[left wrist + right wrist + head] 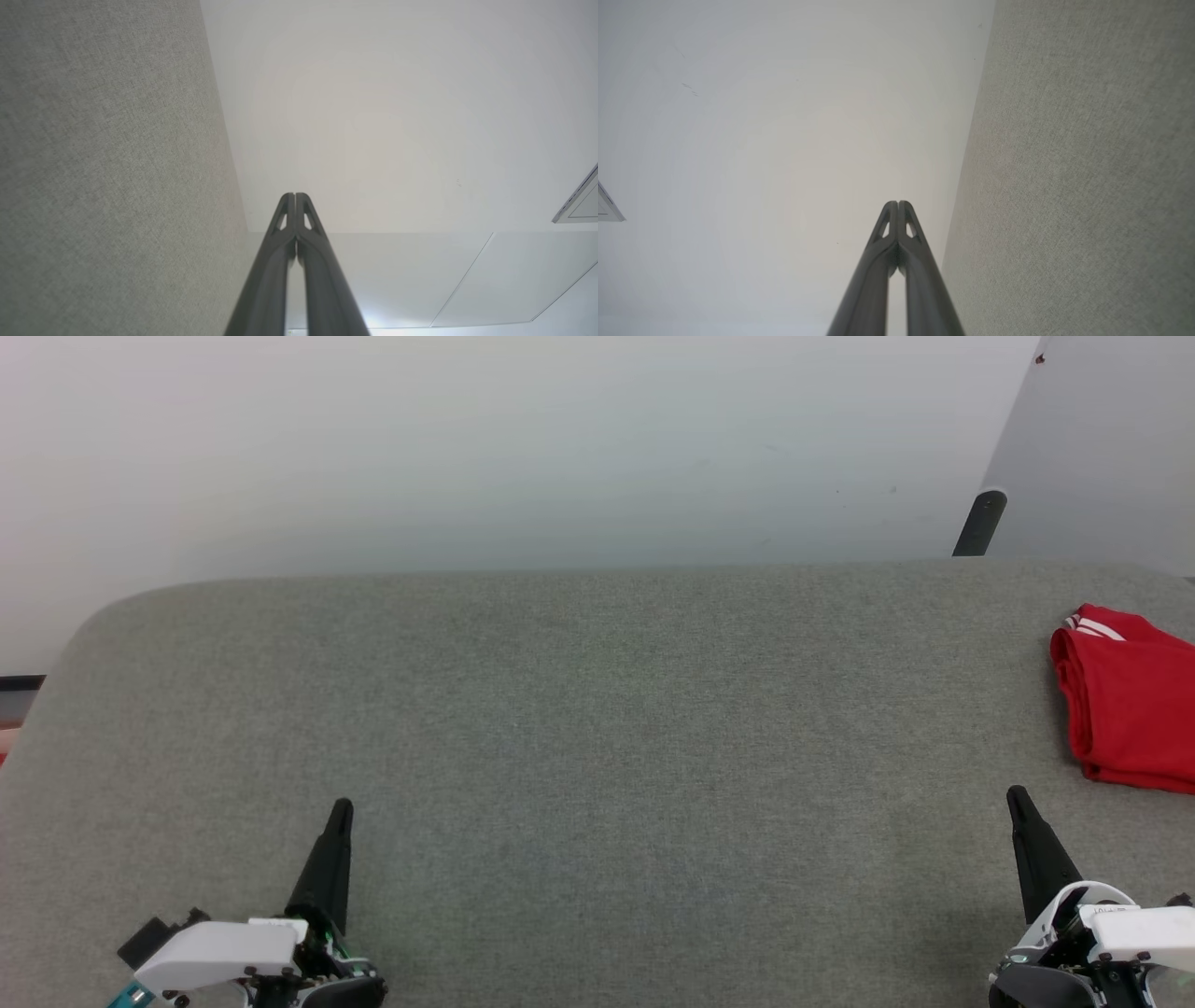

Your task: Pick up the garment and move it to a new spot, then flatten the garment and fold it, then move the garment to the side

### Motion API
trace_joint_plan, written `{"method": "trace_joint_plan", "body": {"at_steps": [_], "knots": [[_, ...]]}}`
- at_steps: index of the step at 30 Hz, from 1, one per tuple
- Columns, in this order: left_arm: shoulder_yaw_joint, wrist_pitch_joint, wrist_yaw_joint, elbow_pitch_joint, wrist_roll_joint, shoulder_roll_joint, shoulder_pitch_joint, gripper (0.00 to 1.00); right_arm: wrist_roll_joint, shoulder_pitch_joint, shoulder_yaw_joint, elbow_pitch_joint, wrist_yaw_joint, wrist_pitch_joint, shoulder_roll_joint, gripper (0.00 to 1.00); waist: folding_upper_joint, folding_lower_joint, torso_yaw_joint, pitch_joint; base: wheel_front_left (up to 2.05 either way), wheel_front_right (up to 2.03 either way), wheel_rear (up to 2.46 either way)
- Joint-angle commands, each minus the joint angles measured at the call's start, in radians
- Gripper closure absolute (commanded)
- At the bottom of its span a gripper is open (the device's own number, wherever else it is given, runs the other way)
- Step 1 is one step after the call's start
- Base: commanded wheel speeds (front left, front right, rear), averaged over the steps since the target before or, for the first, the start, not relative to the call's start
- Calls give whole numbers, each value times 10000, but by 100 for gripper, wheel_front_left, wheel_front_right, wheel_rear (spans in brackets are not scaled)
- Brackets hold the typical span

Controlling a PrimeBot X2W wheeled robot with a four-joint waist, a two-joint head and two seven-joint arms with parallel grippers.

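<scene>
Head view: the garment [1131,723] lies folded on the grey desk [597,709], at the desk's right edge. The left tool [342,810] and the right tool [1018,798] are above the desk's front part, each with fingers pressed together and holding nothing.

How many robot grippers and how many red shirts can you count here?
Grippers: 2, the left gripper and the right gripper, both shut.
Red shirts: 1, the shirt lying at the right end of the table.
Total: 3.
</scene>
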Motion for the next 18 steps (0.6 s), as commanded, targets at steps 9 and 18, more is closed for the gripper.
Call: {"method": "trace_joint_plan", "body": {"at_steps": [9,18], "knots": [[20,18,-4,-4,-27,-2,-93,100,46,-29,32,-25,-3,11,30,100,-1,0,0,0,0,0,0],[22,18,-4,-4,-28,-2,-93,100,46,-29,33,-25,-3,11,30,100,-1,0,0,0,0,0,0]]}}
